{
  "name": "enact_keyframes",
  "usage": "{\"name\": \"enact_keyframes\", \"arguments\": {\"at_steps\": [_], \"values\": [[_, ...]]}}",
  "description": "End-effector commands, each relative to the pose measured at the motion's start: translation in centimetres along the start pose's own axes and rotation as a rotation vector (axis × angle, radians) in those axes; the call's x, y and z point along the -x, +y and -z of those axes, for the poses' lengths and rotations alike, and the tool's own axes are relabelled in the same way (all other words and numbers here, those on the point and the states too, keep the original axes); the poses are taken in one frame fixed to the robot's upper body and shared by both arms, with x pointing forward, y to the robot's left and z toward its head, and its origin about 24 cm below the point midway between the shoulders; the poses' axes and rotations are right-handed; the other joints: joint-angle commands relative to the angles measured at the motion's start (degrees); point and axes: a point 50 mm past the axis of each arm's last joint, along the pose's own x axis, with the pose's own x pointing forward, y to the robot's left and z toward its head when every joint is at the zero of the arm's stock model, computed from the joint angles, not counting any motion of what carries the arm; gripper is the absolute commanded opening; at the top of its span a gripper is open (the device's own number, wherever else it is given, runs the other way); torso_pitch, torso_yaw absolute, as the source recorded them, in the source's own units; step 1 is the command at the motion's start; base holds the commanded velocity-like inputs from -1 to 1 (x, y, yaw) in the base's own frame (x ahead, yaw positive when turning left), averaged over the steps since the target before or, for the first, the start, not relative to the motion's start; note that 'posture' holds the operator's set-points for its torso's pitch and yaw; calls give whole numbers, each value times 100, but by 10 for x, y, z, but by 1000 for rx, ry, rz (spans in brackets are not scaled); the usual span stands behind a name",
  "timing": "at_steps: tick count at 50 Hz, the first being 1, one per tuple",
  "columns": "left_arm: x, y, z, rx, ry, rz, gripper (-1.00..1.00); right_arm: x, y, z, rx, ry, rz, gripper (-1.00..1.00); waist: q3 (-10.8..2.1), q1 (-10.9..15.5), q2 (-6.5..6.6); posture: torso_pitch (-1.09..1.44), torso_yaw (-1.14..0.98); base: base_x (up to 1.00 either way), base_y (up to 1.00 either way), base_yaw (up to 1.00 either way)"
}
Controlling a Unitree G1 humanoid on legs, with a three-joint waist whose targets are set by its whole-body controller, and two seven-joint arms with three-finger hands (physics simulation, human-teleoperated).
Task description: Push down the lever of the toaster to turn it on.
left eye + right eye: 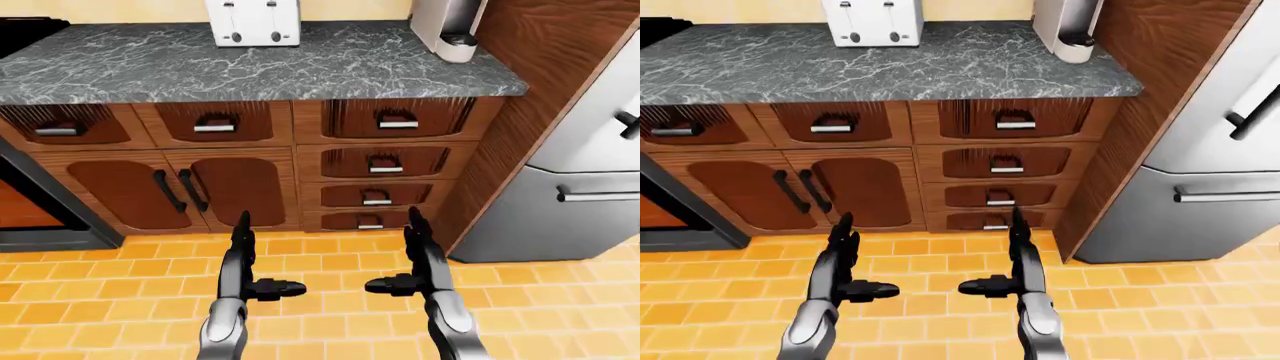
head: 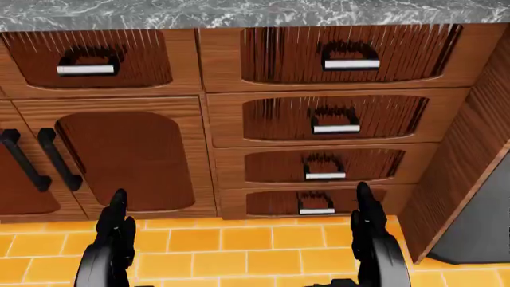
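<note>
Nearest, low in the left-eye view, both hands hang over the orange tiled floor (image 1: 90,292). The left hand (image 1: 243,270) and the right hand (image 1: 420,266) mirror each other: long fingers straight and pointing up the picture toward the cabinets, each thumb jutting inward toward the other hand. Both are spread and hold nothing. The forearms rise from the bottom edge roughly parallel, apart from each other, with wrists unbent.

Beyond them stand the wooden cabinets: a pair of doors (image 1: 165,187) with black bar handles to the left, a stack of drawers (image 1: 385,161) to the right. Above runs the grey marbled counter (image 1: 250,64), flanked on the right by a steel refrigerator (image 1: 560,202).

The toaster (image 1: 253,21) sits at the far edge of the counter against the wall, top of the view and slightly left of centre, well apart from both hands. A coffee machine (image 1: 448,26) stands to its right. The toaster is a light white box that would probably slide if shoved sideways. Two small knobs show on its near face; the levers look like the thin dark slots above them, though they are too small to be sure. A lever is stiff and sprung, so a fingertip should bear straight down on its tab until it latches.
</note>
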Motion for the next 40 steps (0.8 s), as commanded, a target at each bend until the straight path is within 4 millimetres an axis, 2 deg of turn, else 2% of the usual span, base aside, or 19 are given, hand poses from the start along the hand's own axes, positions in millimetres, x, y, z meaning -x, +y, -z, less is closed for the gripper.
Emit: {"name": "enact_keyframes", "arguments": {"at_steps": [1, 3, 4, 5, 7, 18, 19, 21, 25, 27, 31, 32, 34, 36, 38, 40], "values": [[-3, -1, -33, 1, -173, 7, 100, -5, 1, -32, 7, -170, -12, 100, -5, -12, -45, 0, 0, 0, 0, 0], [-4, -1, -32, 1, -174, 5, 100, -5, 1, -32, 10, -170, -13, 100, -350, 42, -5, 0, 0, 0, 0, 0], [-4, -1, -32, 1, -173, 5, 100, -4, 1, -32, 12, -169, -13, 100, -297, 41, -7, 0, 0, 0, 0, 0], [-4, -1, -32, 1, -173, 5, 100, -4, 1, -32, 10, -169, -11, 100, -100, 39, -38, 0, 0, 0, 0, 0], [-4, -1, -33, 1, -173, 5, 100, -4, 1, -33, 10, -172, -7, 100, -400, 43, -43, 0, 0, 0, 0, 0], [-5, -1, -33, -1, -173, 4, 100, -6, 0, -31, 12, -165, -4, 100, -486, 42, -18, 0, 0, 0, 0, 0], [-5, -1, -33, -1, -173, 3, 100, -6, 0, -31, 13, -163, -4, 100, -589, 33, 2, 0, 0, 0, 10, 0], [-5, -1, -32, -2, -173, 3, 100, -4, 1, -32, 15, -162, -6, 100, -480, 27, 6, 0, 0, 0, 11, 0], [-5, -1, -32, -3, -173, 4, 100, -4, 1, -31, 17, -158, -6, 100, -448, 10, 118, 0, 0, 0, 12, 0], [-5, -1, -33, -3, -173, 4, 100, -4, 1, -30, 18, -158, -6, 100, -437, 16, 133, 0, 0, 0, 12, 0], [-4, -1, -33, -5, -173, 5, 100, -5, 0, -30, 20, -157, -5, 100, -389, 43, 46, 0, 0, 0, 12, 0], [-4, -2, -35, -5, -173, 5, 100, -5, 0, -30, 19, -157, -3, 100, -389, 41, -20, 0, 0, 0, 12, 0], [-4, -2, -35, -5, -173, 5, 100, -5, 0, -31, 20, -157, -4, 100, -356, 34, -267, 0, 0, 0, 12, 0], [-4, -1, -32, -4, -174, 7, 100, -5, 0, -31, 19, -158, -1, 100, -341, 37, -135, 0, 0, 0, 12, 0], [-5, -1, -32, 1, -174, 7, 100, -5, 0, -31, 19, -159, 1, 100, -343, 0, -184, 0, 0, 0, 12, 0], [-4, -1, -32, 2, -175, 7, 100, -5, 0, -32, 20, -159, 2, 100, -381, -18, -170, 0, 0, 0, 12, 0]]}}
